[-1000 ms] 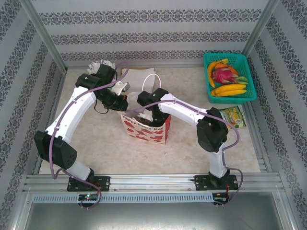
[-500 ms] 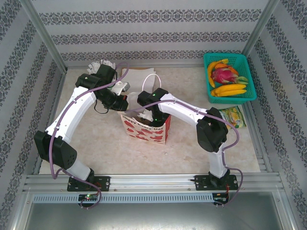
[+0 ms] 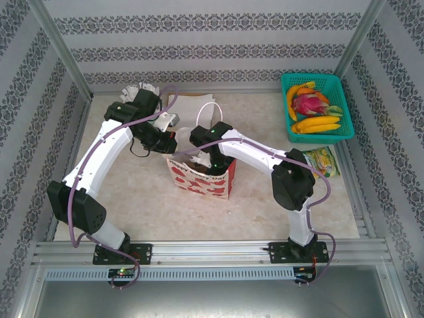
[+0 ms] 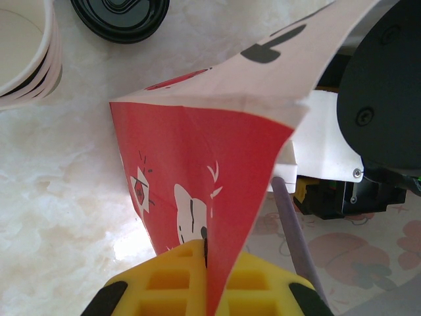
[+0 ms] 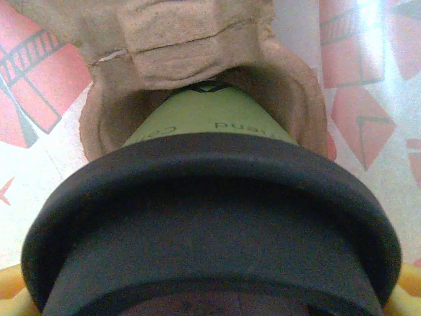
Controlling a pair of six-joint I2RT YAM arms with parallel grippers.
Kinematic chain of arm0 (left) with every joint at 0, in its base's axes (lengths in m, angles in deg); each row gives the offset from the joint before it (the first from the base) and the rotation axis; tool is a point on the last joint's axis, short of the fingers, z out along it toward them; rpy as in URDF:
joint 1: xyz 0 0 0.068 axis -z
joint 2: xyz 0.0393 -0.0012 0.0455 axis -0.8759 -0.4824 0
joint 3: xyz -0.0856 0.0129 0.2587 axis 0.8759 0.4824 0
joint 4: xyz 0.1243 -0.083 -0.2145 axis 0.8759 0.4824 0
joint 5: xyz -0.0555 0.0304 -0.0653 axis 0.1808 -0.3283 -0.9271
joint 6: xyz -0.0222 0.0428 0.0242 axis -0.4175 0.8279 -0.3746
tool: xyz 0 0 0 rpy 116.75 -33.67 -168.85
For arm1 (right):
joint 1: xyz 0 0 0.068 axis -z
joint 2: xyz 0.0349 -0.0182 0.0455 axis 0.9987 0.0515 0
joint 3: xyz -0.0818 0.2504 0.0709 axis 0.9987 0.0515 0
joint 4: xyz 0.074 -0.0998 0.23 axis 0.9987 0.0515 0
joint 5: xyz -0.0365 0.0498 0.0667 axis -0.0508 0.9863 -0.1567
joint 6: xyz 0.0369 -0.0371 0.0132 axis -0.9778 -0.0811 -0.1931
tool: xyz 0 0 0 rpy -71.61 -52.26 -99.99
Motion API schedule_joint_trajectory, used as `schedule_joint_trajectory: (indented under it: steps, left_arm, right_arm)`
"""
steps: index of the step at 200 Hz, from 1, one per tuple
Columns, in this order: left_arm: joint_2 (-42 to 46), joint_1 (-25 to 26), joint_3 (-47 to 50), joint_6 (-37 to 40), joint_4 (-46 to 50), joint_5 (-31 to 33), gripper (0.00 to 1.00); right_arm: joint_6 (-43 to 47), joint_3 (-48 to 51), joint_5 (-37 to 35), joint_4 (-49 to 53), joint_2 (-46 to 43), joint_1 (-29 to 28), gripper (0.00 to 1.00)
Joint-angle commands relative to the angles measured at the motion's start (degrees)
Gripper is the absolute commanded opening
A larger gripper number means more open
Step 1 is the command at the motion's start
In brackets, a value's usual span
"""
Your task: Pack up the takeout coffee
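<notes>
Standing by the table, I saw the right pincer [image 5: 210,293] down inside the red-and-white paper bag [image 3: 211,184]. Its yellow fingertips [image 5: 10,299] were set against either side of the takeout coffee [image 5: 210,112], so it gripped the cup by the cup's lid [image 5: 210,217] (the lid took up nearly all the room between the fingers). Straight ahead of that pincer, the olive-green body of the cup had its foot in a round well of a brown pulp cup carrier [image 5: 164,39], which lay on the bag's printed floor.

The left pincer [image 4: 205,263] was clamped on the bag's top edge, with the paper caught between its yellow fingers [image 4: 164,283] and drawn up into a peak. Ahead of that pincer and to its left, on the marble-patterned table [image 4: 59,197], a loose black lid [image 4: 122,16] lay near a stack of cream paper cups [image 4: 26,52]. To its right was the black and white right arm [image 4: 381,92], reaching down into the bag.

Well away from the right pincer, at the table's far corner, a teal basket [image 3: 311,75] held bananas [image 3: 317,124] and a pink dragon fruit [image 3: 310,103]. A green snack packet [image 3: 323,161] lay near it.
</notes>
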Motion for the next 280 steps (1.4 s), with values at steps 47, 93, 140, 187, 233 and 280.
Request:
schedule_joint_trajectory:
  steps: [47,93,140,187,233,280]
  left_arm:
    - [0.34,-0.68,-0.43,-0.36,-0.28,0.29,0.03]
    - [0.41,-0.67,-0.48,-0.26,-0.21,0.29,0.03]
    - [0.52,-0.71,-0.53,-0.24,-0.04,0.52,0.03]
    - [0.52,-0.68,-0.35,-0.21,-0.12,0.45,0.03]
    - [0.66,-0.71,-0.44,0.02,0.15,0.61,0.03]
    - [0.59,-0.71,-0.64,0.37,0.37,0.78,0.02]
  right_arm:
    - [-1.15,0.57,-0.86,-2.0,1.3,-0.61,0.8]
    - [-0.72,-0.26,0.02,-1.61,-0.15,-0.96,0.83]
    - [-0.5,-0.38,1.18,-1.52,-1.11,-1.05,0.85]
    - [-0.39,-0.42,0.94,-1.09,-1.37,-1.05,0.86]
    - [-0.02,-1.15,0.84,-0.24,-1.27,-1.05,0.89]
    - [0.48,-1.89,0.63,-0.22,-1.56,-1.13,0.91]
